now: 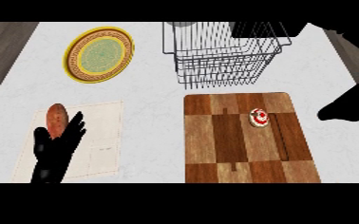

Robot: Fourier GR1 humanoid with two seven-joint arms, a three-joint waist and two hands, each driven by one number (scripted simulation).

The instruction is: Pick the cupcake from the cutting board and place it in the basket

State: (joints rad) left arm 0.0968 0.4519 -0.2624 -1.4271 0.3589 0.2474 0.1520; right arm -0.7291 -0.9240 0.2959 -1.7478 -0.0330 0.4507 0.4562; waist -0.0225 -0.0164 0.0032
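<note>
white counter [151, 92] | cupcake [259, 117] on cutting board [231, 147] | no legible writing

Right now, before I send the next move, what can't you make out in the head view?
- Right robot hand: only a dark shape at the right edge, cut off; fingers unreadable.
- Cupcake on the cutting board: seen from above, too small to judge height or wrapper.
- Basket: far rim cut by the top band; a dark shape overlaps its right corner.
- Brown item: its lower end is hidden by the left robot hand.
</note>
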